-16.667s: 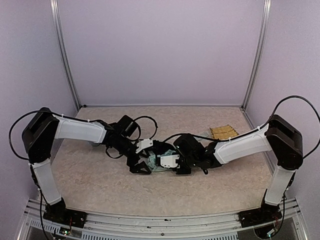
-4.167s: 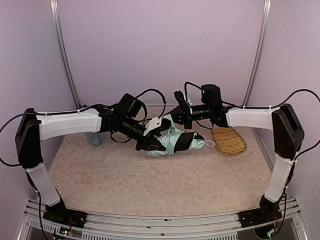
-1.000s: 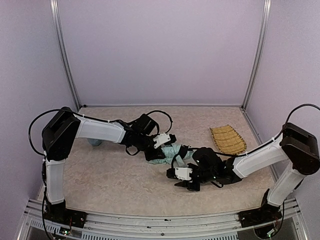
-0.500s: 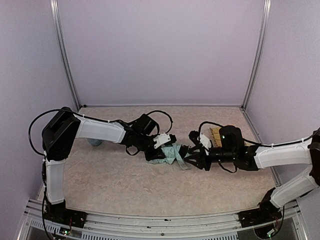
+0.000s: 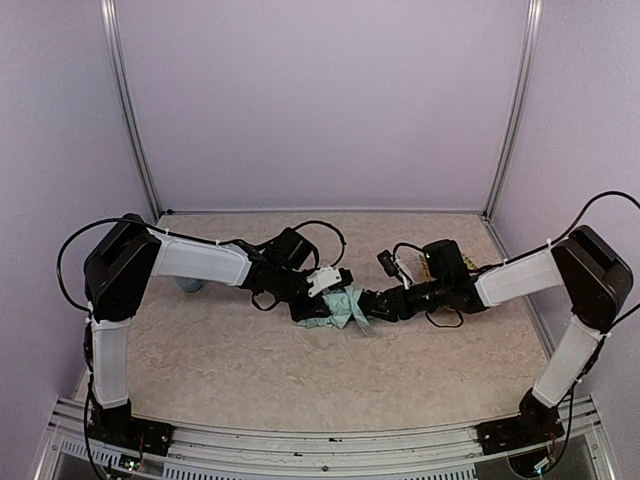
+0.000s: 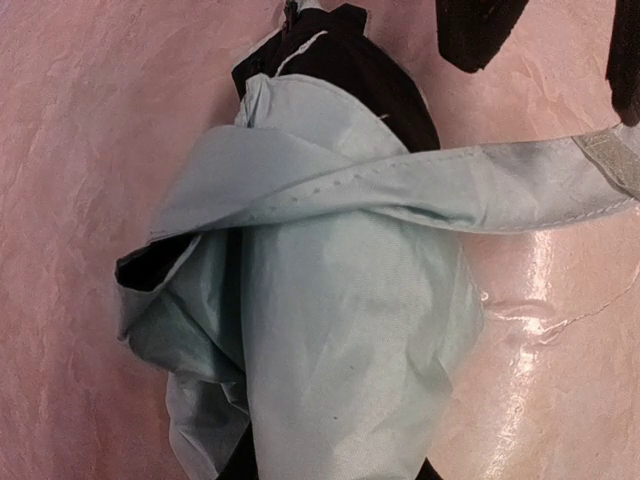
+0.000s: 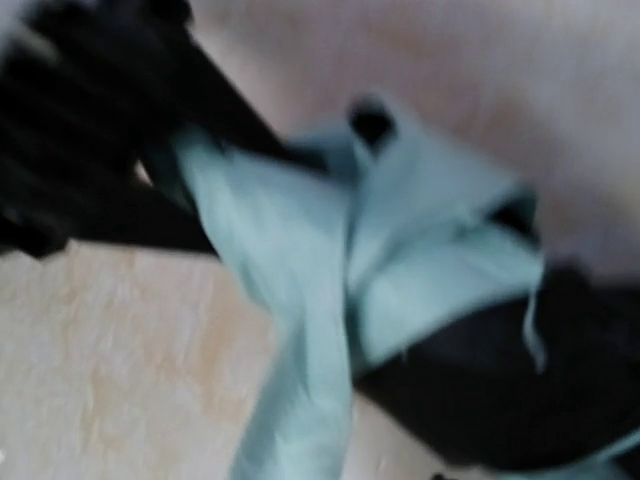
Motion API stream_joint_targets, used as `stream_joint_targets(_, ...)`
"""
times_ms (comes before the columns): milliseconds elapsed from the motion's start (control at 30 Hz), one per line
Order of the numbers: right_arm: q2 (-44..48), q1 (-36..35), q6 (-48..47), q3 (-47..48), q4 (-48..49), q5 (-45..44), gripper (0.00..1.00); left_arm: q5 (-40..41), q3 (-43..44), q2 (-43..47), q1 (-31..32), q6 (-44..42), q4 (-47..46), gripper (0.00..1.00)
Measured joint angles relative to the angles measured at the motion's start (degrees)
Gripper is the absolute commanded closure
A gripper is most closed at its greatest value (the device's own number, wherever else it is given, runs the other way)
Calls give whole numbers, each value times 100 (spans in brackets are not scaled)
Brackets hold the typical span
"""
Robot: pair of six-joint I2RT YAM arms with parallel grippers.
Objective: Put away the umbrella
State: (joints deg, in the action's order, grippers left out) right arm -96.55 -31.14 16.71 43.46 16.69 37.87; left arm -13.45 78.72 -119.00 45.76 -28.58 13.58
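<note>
- The umbrella (image 5: 340, 308) lies folded on the desk (image 5: 250, 370) near its middle, between the two arms. It is a crumpled bundle rather than a neat roll.
- In the left wrist view the umbrella (image 6: 330, 330) fills most of the picture: pale mint fabric outside, with black underside showing at the top and along the left fold.
- A mint fabric band (image 6: 500, 185) wraps across the front of the bundle and trails off to the right. A rough fastening patch sits at its loose end by the picture's edge.
- The left claw (image 5: 313, 300) is down on the bundle's left end, its jaws drawn in narrowly on the fabric.
- The right claw (image 5: 368, 305) is just beside the bundle's right end. In the left wrist view its two black fingers (image 6: 470, 30) stand apart with only bare desk between them, so it holds nothing. The band's loose end lies just below one finger.
- The right wrist view is blurred and shows only mint folds, the hanging band and dark shapes.
- A woven straw tray (image 5: 428, 268) lies behind the right wrist, mostly hidden.
- A light blue cup (image 5: 187, 285) stands behind the left forearm.
</note>
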Motion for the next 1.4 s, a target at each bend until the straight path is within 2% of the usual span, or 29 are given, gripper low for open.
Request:
stream_joint_targets(100,-229,4,223,-2,-122,181,41,0,4,-2,0,-2,2,100)
stream_joint_targets(233,-529,-13,393,20,-133,610,43,0,26,-11,0,-4,28,100)
stream_joint_targets(333,-796,-70,400,140,-240,850,52,0,42,-20,0,-7,44,100)
stream_joint_targets(433,-909,-107,407,201,-271,1049,67,0,44,-22,0,-7,46,100)
stream_joint_targets(500,-909,-127,431,201,-278,1187,71,2,44,-22,0,-7,48,100)
stream_joint_targets(633,-938,-140,494,201,-177,1506,98,0,48,-22,0,-7,55,100)
stream_joint_targets(867,-960,-149,334,275,-503,1523,100,-4,63,-31,-9,0,81,100)
stream_joint_targets(967,-809,-149,-26,619,-1272,776,100,-70,118,-55,-35,37,138,100)
stream_joint_targets(1067,-452,-181,-411,1102,-2061,-634,100,-225,153,-87,-105,133,151,100)
stream_joint_targets(1233,293,-713,-1366,1665,-2682,-4157,100,-391,271,-164,-177,271,258,100)
stream_joint_targets(1400,313,-1878,-2691,1744,-2706,-6708,100,-785,529,-358,-389,662,404,100)
